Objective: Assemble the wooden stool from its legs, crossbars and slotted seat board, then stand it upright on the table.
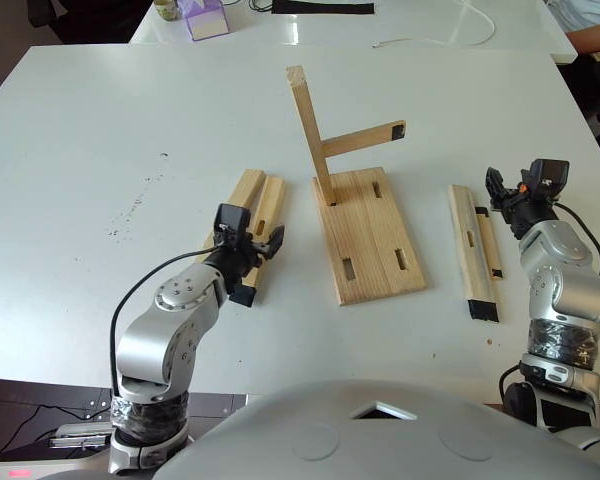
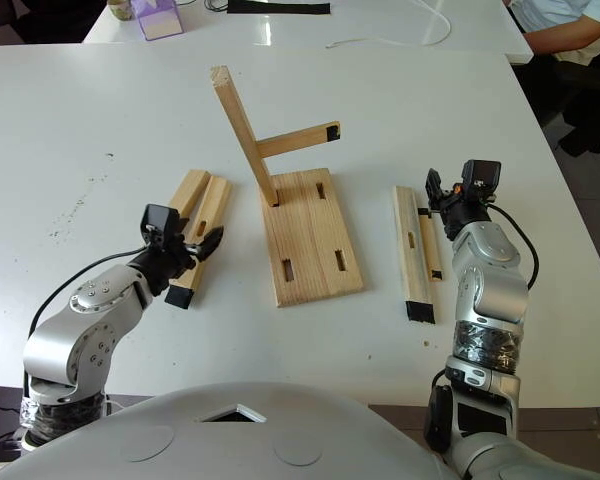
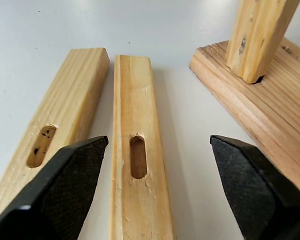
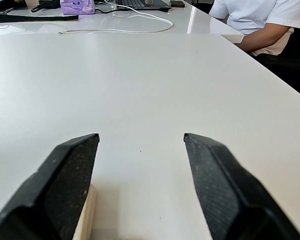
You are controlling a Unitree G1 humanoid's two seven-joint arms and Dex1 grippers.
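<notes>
One upright leg (image 1: 310, 135) stands in a far corner slot of the seat board (image 1: 380, 250), which lies flat in the middle of the table (image 1: 100, 130). A crossbar (image 1: 365, 138) juts from that leg toward the robot's right, its black-tipped end free in the air.

Just left of the board, an outer leg (image 1: 245, 188) and an inner leg (image 1: 272, 195) lie side by side, slots facing up. The left gripper (image 1: 252, 243) hangs low over their near ends with its fingers spread wide. The inner leg runs between them, and nothing is pinched.

Right of the board and a little apart from it, a fourth leg (image 1: 472, 250) lies flat with a thin bar (image 1: 491, 245) against its outer side. The right gripper (image 1: 500, 190) sits by their far ends, fingers also spread and holding nothing. Whether it touches the wood I cannot tell.
</notes>
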